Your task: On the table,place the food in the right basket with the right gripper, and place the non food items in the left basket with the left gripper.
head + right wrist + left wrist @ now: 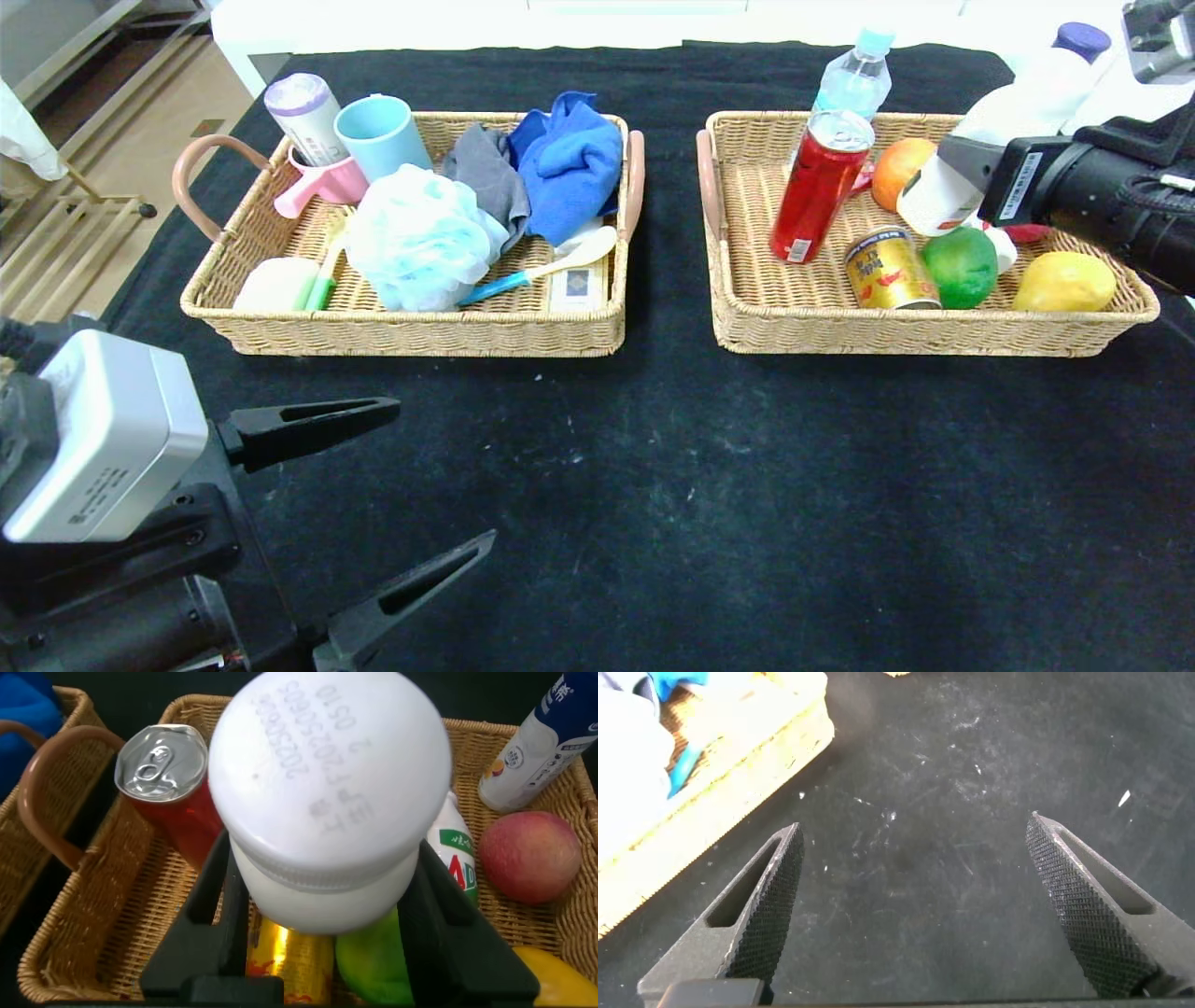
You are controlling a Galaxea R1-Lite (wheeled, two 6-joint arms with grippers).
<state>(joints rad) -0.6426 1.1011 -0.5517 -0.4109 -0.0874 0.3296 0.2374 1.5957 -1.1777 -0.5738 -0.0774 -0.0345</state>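
Baskets first: the left basket (pixel 280 345), toward the table's far-left corner, already holds the non-food: a blue cloth (pixel 571 163), a grey cloth (pixel 485 177), a pale bath pouf (pixel 420 238), two cups, a spoon and some small items. The right basket (pixel 934 331), toward the far-right corner, holds a red can (pixel 820 187), a gold can (pixel 889 271), a water bottle (pixel 854 79), a green fruit (pixel 962 266), a lemon (pixel 1064 282) and a peach (pixel 898 168). No loose item shows on the black cloth near the front edge, so sorting looks nearly finished. What remains is the white bottle (pixel 327 793), clamped in the right gripper (pixel 327 905) above the right basket, seemingly about to go down. The left gripper (pixel 915 905) hangs spread wide and empty near the front-left corner.
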